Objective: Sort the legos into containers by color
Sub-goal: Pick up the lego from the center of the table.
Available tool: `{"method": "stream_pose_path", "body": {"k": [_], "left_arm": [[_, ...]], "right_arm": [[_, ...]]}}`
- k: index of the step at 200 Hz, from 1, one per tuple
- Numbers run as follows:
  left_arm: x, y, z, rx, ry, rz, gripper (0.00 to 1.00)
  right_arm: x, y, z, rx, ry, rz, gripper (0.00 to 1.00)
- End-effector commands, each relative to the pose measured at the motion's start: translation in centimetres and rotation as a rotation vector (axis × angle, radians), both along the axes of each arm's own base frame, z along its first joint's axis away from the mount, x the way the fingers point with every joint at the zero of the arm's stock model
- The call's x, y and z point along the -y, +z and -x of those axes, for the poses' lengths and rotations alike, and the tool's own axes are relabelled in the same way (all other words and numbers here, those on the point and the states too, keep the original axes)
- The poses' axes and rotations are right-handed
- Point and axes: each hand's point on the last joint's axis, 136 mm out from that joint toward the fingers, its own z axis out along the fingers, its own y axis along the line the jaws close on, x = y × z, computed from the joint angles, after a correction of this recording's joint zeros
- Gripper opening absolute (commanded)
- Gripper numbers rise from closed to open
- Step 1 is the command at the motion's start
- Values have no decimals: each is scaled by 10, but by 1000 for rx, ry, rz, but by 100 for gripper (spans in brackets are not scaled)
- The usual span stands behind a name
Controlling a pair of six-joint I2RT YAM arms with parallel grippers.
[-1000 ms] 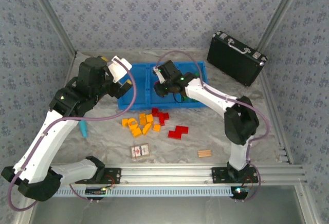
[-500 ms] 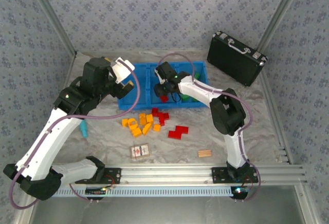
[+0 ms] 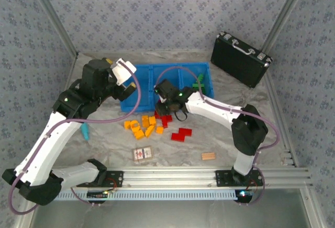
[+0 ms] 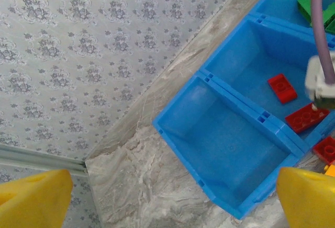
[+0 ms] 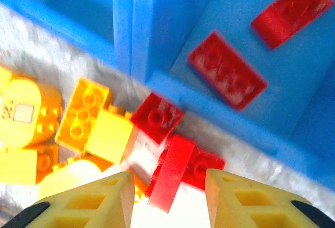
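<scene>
Two red legos (image 4: 282,88) lie in the middle compartment of the blue tray (image 4: 225,149), with green legos (image 4: 305,7) in its right compartment. Orange-yellow legos (image 3: 140,127) and loose red legos (image 5: 157,117) lie on the desk (image 3: 104,139) just before it. The left gripper (image 4: 167,202) hangs over the tray, jaws wide apart and empty, and the right gripper (image 5: 166,199) hovers low over the loose red legos, jaws apart, clasping nothing.

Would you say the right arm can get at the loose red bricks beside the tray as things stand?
Probably yes: the right claw hangs open directly over those red bricks, nothing between.
</scene>
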Motion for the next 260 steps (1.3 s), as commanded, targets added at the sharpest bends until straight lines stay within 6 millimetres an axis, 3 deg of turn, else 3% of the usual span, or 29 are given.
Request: {"method": "stream_pose_path", "body": {"k": [1,44,120,149,190,214,260], "left_arm": [[-5,16,4,53,15,52,100],[-5,22,12,73,-2,70,100],[-11,26,25,105,-18,66,100],[-13,27,27,117,-17,60,100],[-14,26,29,126,-20,52,100],[-16,27,29,131,-15,48,100],[-14,26,27,129,-17,41,100]], "right_arm": [[22,-22,20,-115,-164,18,41],[19,-39,29,-164,-295,4,41],[10,-79,29,-215,-339,54,42],[1,-80,22,-172,-327,37,43],[1,-92,23,-180,-314,94,38],[13,-104,29,-210,-329,147,32],[23,-80,30,-177,-303,179,24]]}}
